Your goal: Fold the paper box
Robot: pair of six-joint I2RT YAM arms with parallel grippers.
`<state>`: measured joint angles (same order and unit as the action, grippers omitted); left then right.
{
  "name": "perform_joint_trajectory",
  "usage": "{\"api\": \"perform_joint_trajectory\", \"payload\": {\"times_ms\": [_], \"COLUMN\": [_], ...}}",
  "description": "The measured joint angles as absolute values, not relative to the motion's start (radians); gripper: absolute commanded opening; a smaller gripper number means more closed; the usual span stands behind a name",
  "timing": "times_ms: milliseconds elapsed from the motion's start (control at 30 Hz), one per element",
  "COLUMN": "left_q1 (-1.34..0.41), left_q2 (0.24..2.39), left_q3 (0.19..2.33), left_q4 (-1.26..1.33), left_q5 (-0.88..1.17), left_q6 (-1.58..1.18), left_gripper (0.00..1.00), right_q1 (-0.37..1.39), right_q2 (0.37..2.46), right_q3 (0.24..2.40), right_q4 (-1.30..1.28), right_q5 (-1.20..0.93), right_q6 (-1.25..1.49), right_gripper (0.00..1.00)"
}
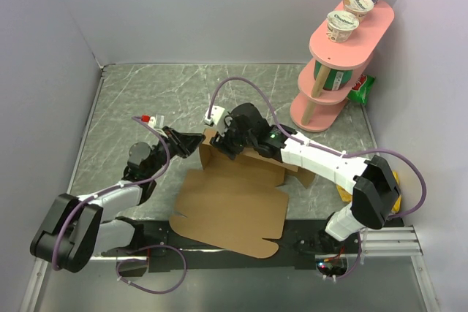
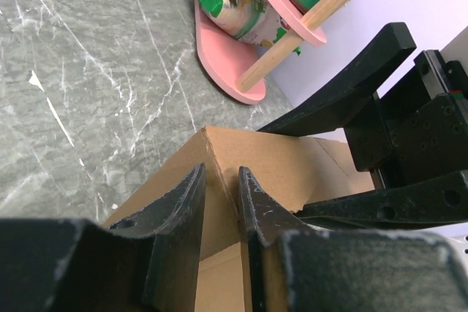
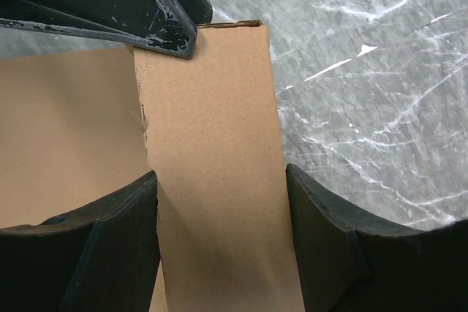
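The fold looks to be at an early stage. Most of the paper box (image 1: 230, 206) lies as a flat brown die-cut sheet in the middle of the desk (image 1: 146, 100), just ahead of the arm bases. Its near edge and its cut tabs are not raised. Only the far edge is up. A low back wall (image 1: 248, 162) stands there, and at its left end a narrow end flap (image 3: 212, 122) rises upright.

Both arms work at that corner. The left hand (image 2: 219, 173) is closed down to a narrow gap astride the flap's top corner. One finger sits on each face, and it appears to pinch the cardboard. The right hand (image 3: 219, 177) is spread wide with a finger on either side of the flap's width. Its pads squeeze the flap.

By my reading, one wall and one corner are partly formed. The side walls, the front wall, the tabs and the lid panel all remain to be folded and tucked in.
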<state>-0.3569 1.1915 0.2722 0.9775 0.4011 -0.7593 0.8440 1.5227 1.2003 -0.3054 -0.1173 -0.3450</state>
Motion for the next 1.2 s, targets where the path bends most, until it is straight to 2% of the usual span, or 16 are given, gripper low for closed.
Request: {"api": "perform_joint_trajectory", "payload": {"times_ms": [33, 133, 167, 233, 267, 333, 367, 400, 600, 833, 900, 1200], "left_q1": [-0.357, -0.361, -0.362, -0.363, -0.363, -0.361, -0.360, -0.360, -0.353, -0.349, -0.349, -0.367], "left_q2": [1.197, 1.200, 1.193, 1.163, 1.147, 1.111, 1.092, 1.070, 0.915, 0.697, 0.709, 1.060], "left_q3": [0.271, 0.265, 0.265, 0.266, 0.269, 0.282, 0.289, 0.297, 0.294, 0.076, 0.062, 0.211], "left_q4": [0.986, 0.999, 0.997, 0.960, 0.928, 0.841, 0.787, 0.741, 0.545, 0.531, 0.526, 0.630], "left_q5": [0.401, 0.391, 0.384, 0.366, 0.355, 0.325, 0.308, 0.293, 0.212, 0.173, 0.192, 0.271], "left_q6": [-0.764, -0.768, -0.768, -0.753, -0.740, -0.709, -0.695, -0.680, -0.612, -0.594, -0.575, -0.436], "left_gripper": [0.11, 0.27, 0.39, 0.54, 0.70, 0.83, 0.92, 0.95, 0.98, 0.88, 0.86, 0.81], "right_q1": [0.844, 0.844, 0.844, 0.845, 0.845, 0.846, 0.846, 0.846, 0.842, 0.820, 0.818, 0.816], "right_q2": [1.521, 1.518, 1.518, 1.518, 1.518, 1.518, 1.518, 1.518, 1.518, 1.518, 1.518, 1.514], "right_q3": [1.196, 1.190, 1.190, 1.190, 1.190, 1.190, 1.190, 1.190, 1.190, 1.190, 1.190, 1.190], "right_q4": [-0.302, -0.293, -0.292, -0.287, -0.289, -0.289, -0.289, -0.291, -0.290, -0.290, -0.287, -0.276], "right_q5": [-0.115, -0.112, -0.113, -0.113, -0.116, -0.111, -0.109, -0.107, -0.070, -0.045, -0.049, -0.083], "right_q6": [-0.344, -0.341, -0.341, -0.342, -0.344, -0.348, -0.349, -0.350, -0.350, -0.350, -0.350, -0.353], "right_gripper": [0.68, 0.68, 0.68, 0.67, 0.67, 0.68, 0.68, 0.68, 0.68, 0.68, 0.68, 0.68]}}
